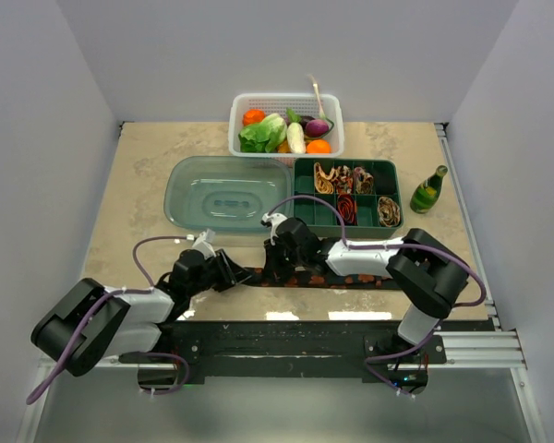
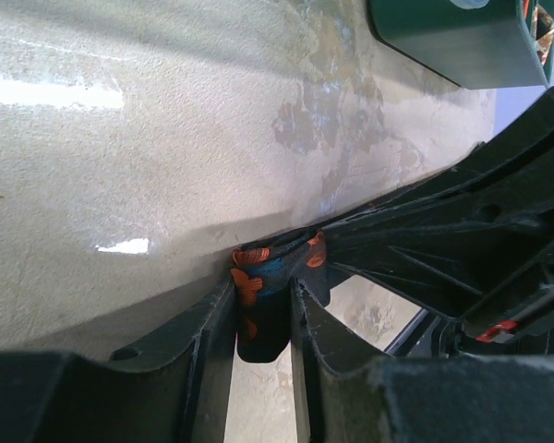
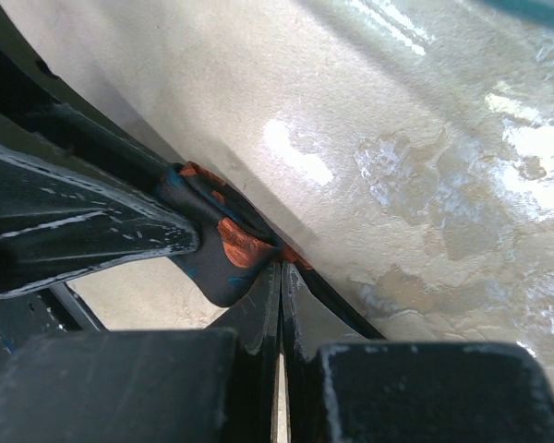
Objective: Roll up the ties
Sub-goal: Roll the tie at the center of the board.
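A black tie with orange-red motifs (image 1: 337, 279) lies flat along the near part of the table, running right from both grippers. My left gripper (image 1: 231, 273) is closing on the tie's folded left end (image 2: 258, 300), which sits between its fingers (image 2: 212, 332). My right gripper (image 1: 275, 268) meets it from the right. Its fingers (image 3: 258, 295) are pressed together on the same end of the tie (image 3: 226, 247). The two grippers almost touch. Several rolled ties (image 1: 355, 180) sit in the compartments of a green tray (image 1: 394, 189).
A clear teal lid (image 1: 223, 194) lies behind the grippers, left of the green tray. A white basket (image 1: 286, 100) of toy vegetables stands at the back. A green bottle (image 1: 428, 191) stands right of the tray. Purple cables loop over both arms.
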